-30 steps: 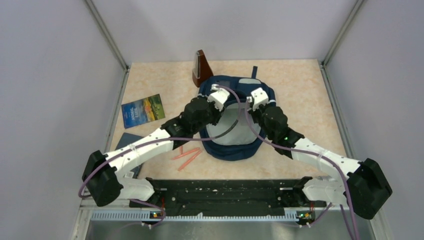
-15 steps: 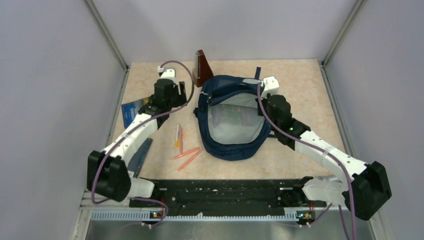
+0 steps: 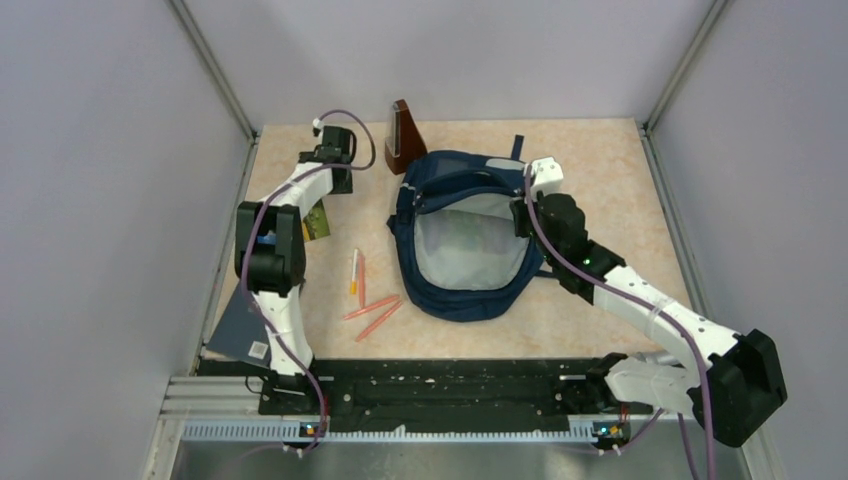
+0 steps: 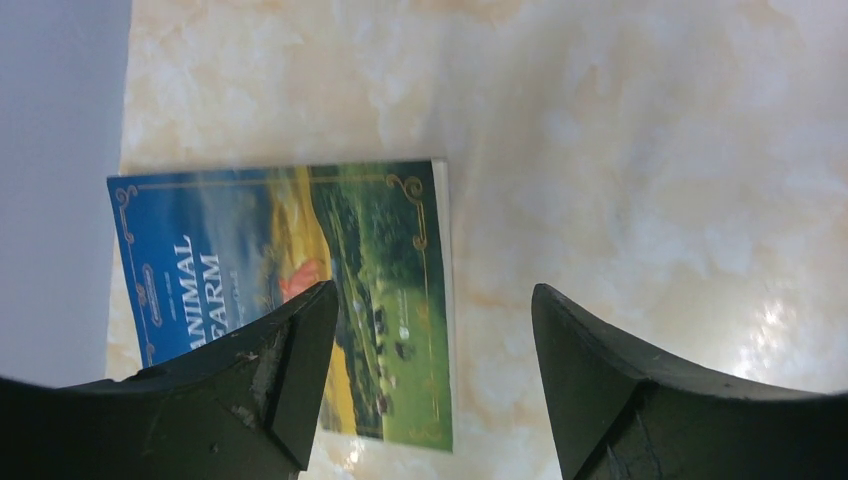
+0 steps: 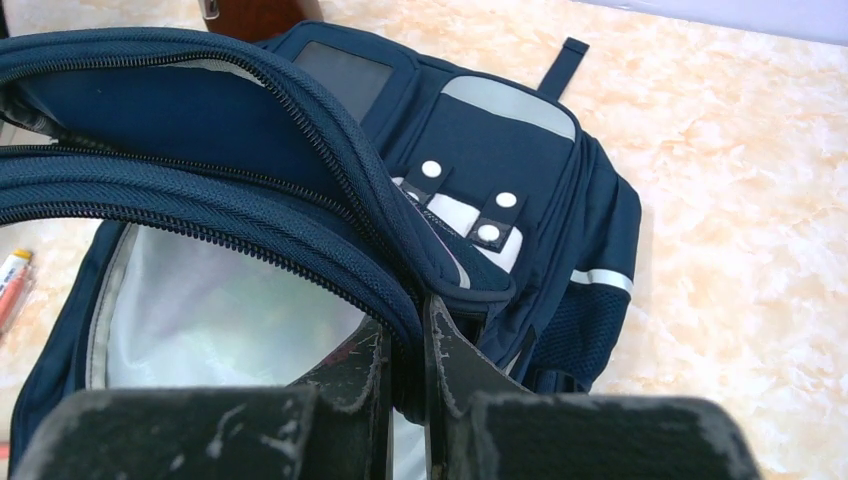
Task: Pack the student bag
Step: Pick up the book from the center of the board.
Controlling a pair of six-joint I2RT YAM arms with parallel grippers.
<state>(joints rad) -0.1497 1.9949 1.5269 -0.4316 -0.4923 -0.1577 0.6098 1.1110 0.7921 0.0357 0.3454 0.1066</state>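
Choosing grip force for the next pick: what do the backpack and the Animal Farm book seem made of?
Student bag: woven synthetic fabric, probably nylon or polyester, matte navy; weave shows along the zipper tape. Book: thin paperback, printed card cover, finish too blurred to judge.

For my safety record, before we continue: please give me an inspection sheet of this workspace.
Surface: beige marbled table, no spill seen.
Job's things: bag lying open, grey lining showing.
Clutter: book, pens, dark notebook, brown wedge.
Grippers: left gripper open above book; right gripper shut on bag rim.
Cables: purple cables along both arms.
Surroundings: grey walls.
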